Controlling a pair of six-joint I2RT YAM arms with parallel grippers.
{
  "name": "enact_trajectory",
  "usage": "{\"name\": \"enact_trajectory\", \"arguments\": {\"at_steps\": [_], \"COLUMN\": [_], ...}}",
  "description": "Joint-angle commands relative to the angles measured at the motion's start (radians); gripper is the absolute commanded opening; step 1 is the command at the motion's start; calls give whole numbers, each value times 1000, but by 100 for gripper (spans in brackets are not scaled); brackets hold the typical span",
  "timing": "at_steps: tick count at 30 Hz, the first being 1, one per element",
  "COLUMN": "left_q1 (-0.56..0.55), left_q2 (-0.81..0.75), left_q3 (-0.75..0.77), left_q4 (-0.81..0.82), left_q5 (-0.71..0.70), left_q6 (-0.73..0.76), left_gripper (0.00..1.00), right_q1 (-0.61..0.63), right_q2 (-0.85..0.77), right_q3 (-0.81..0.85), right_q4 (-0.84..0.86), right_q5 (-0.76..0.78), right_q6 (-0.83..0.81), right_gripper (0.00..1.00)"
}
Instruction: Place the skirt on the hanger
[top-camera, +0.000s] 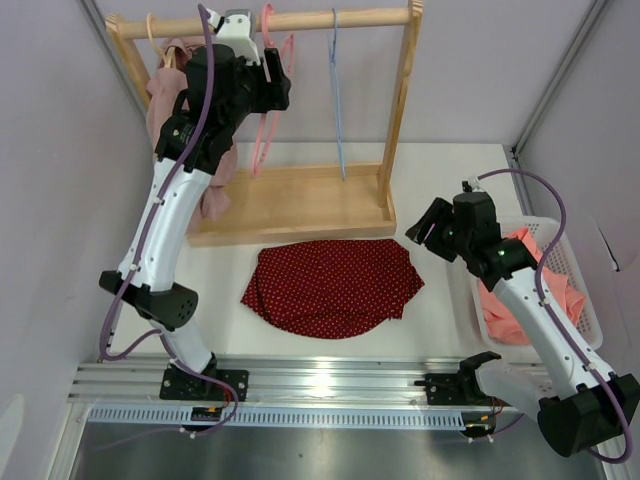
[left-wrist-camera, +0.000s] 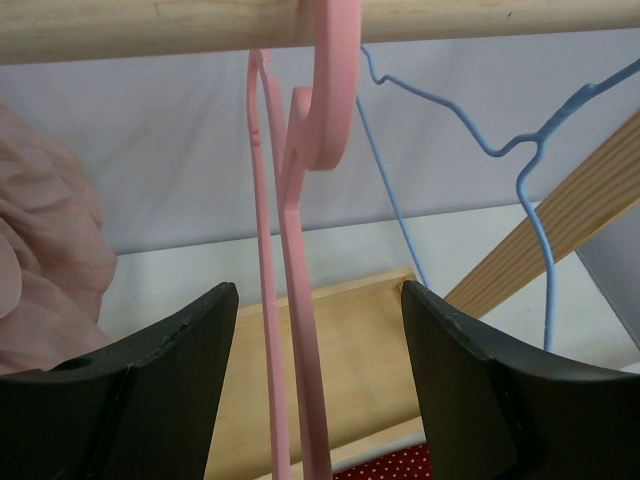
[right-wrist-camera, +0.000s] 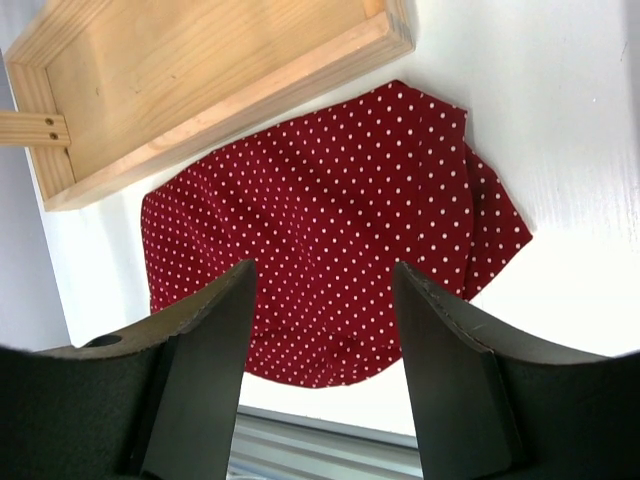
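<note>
Skirt, red fabric with white dots (top-camera: 332, 287), lies flat on the table (top-camera: 440, 315) before the wooden rack (top-camera: 300, 205), to the left of the right gripper (right-wrist-camera: 322, 270), whose jaws are apart. Left gripper (left-wrist-camera: 318, 300), jaws spread and empty, straddles the upright pink plastic hanger (left-wrist-camera: 335, 90) on the rail (left-wrist-camera: 150, 25).

Here's the left arm (top-camera: 165, 225): long white shells, chunky black joint housings, and a purple cable (top-camera: 209, 90) trailing along its length. The right arm (top-camera: 540, 315) wears the same white-and-black livery, with a second purple cable (top-camera: 556, 195) arcing over its wrist. Both have black base plates (top-camera: 205, 384). Up close, the left fingers (left-wrist-camera: 150, 390) are broad matte-black wedges, one with a small round hole, and the right fingers (right-wrist-camera: 190, 390) match them.
</note>
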Motion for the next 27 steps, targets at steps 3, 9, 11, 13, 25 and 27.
{"name": "enact_trajectory", "arguments": {"at_steps": [3, 9, 11, 13, 25, 27], "left_q1": [-4, -7, -15, -19, -38, -38], "left_q2": [-12, 2, 3, 3, 23, 23], "left_q3": [28, 28, 28, 27, 41, 41], "left_q4": [-23, -43, -43, -42, -52, -51], "left_q5": [-44, -76, -87, -91, -119, -119], "left_q6": [45, 51, 57, 62, 96, 94], "left_gripper": [70, 64, 63, 59, 44, 38], "right_q1": [-14, -17, -17, -19, -31, -32], "right_q2": [0, 3, 1, 1, -2, -3], "right_q3": [42, 39, 39, 38, 39, 38], "right_q4": [33, 36, 38, 39, 38, 38], "right_q5": [-37, -40, -42, -42, -47, -47], "right_q6": [-27, -28, -27, -30, -38, -38], "right_gripper": [63, 62, 63, 62, 61, 60]}}
